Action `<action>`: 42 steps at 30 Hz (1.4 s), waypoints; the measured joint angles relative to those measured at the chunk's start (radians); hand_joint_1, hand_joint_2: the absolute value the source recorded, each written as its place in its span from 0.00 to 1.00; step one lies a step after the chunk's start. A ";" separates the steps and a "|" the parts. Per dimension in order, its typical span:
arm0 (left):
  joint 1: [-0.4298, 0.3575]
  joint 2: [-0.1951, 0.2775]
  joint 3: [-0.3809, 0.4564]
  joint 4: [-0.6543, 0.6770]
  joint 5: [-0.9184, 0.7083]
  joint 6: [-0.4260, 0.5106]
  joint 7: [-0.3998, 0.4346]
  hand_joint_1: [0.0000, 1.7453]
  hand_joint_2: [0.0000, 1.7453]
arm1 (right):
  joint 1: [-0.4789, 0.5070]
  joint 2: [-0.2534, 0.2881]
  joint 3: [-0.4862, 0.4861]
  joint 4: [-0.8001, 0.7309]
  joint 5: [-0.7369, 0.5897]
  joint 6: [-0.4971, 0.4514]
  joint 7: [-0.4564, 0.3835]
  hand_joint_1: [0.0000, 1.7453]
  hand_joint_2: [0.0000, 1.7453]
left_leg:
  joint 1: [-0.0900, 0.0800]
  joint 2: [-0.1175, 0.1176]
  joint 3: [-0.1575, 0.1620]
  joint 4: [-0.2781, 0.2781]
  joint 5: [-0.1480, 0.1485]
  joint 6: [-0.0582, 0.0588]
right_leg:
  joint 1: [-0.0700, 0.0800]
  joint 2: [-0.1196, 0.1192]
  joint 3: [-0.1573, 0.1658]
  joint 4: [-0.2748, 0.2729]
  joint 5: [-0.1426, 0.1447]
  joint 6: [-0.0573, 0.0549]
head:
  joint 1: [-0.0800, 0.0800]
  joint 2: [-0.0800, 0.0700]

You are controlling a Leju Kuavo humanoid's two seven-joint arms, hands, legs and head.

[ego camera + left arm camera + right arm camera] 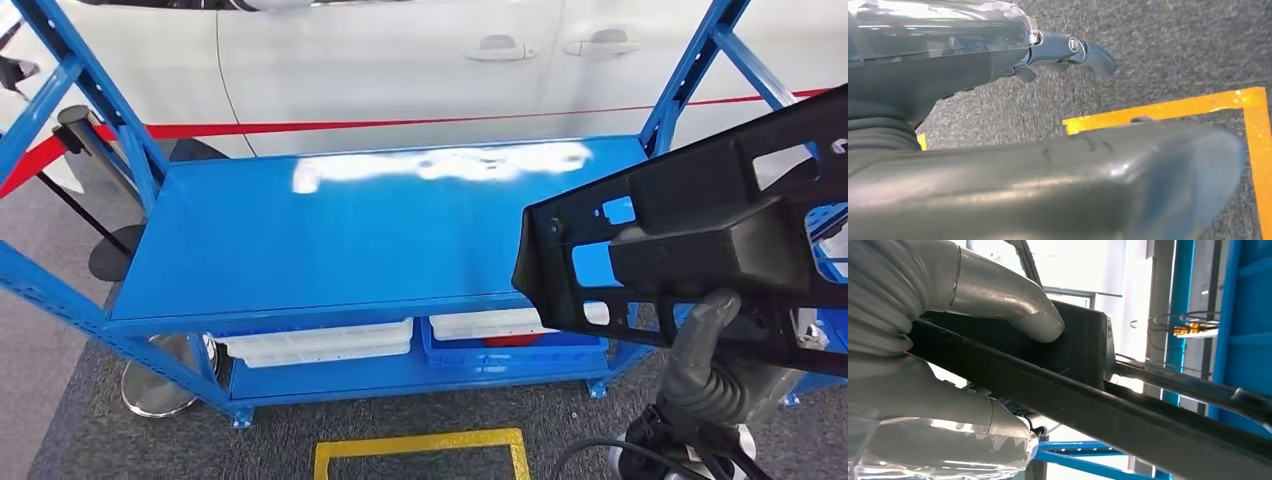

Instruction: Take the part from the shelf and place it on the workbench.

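No legible brand, label or writing on any surface.

Containers: two white trays [318, 343] lie side by side on the lower shelf [400, 375] of the blue rack. The right one sits in a blue bin [515, 355] together with a red item that is too hidden to identify. Tray contents cannot be made out.

Part: black plastic part [690, 225], flat, with cut-out openings, held up in the air at the right, above and in front of the blue counter [330, 240]; not touching it. In the right wrist view the part [1083, 390] runs as a long dark bar across the picture.

Right hand [705, 350]: grips the part from below; in the wrist view its pale fingers [1003, 295] wrap over the part's edge.

Left hand [1063, 52]: hangs over grey carpet [1173, 45] marked with yellow tape [1168, 107]. Dark fingers lie roughly straight and close together, nothing in them; whether they are parted or closed cannot be told.

Background: white car body [400, 60] with red stripe behind the rack.
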 joint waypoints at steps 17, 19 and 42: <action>0.003 -0.002 0.006 0.001 0.007 -0.007 0.018 0.00 0.00 | 0.040 0.041 -0.015 -0.001 0.026 0.038 0.017 1.00 1.00 | 0.028 0.012 -0.185 0.040 0.147 -0.049 | -0.034 0.002 0.158 -0.007 -0.149 0.030 | -0.001 0.000; 0.007 -0.001 0.007 0.001 0.002 -0.013 0.018 0.00 0.00 | 0.052 0.047 -0.021 -0.003 0.024 0.036 0.008 1.00 1.00 | 0.033 0.011 -0.205 0.079 0.096 -0.059 | -0.033 -0.001 0.139 -0.008 -0.130 0.007 | -0.001 0.000; -0.001 0.004 -0.029 0.000 -0.045 -0.064 0.031 0.00 0.00 | 0.219 0.336 -0.438 -0.169 -0.081 0.287 -0.001 1.00 1.00 | 0.023 0.078 -0.045 -0.004 0.042 -0.010 | -0.036 -0.024 0.036 0.118 -0.127 0.065 | 0.000 0.000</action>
